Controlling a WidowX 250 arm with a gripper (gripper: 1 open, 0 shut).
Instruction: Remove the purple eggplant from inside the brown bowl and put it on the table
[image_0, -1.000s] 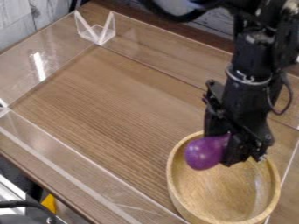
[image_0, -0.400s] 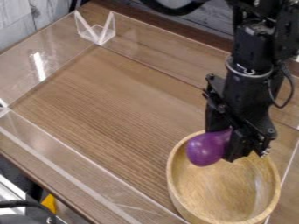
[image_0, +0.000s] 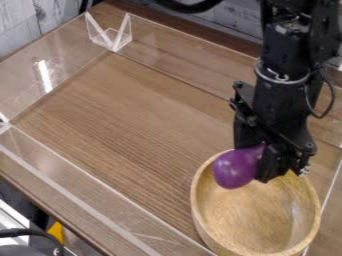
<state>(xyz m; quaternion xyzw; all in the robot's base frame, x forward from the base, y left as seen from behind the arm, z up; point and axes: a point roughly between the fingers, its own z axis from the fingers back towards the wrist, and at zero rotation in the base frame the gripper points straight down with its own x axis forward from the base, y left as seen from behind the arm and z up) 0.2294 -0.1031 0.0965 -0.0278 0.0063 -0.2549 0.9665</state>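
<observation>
The pincer (image_0: 262, 165) pinches the eggplant (image_0: 238, 169) above the bowl (image_0: 218, 229) rim; glossy, light and probably slippery, it is best gripped across its plump middle.

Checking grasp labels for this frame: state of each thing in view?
tool: shut on the purple eggplant, pointing down.
purple eggplant: held at the tool, over the brown bowl's near-left rim.
brown bowl: upright on the table, nothing else visible inside.
table: bare wood, bowl at its right end.
clear acrylic walls: standing along the table edges.
</observation>
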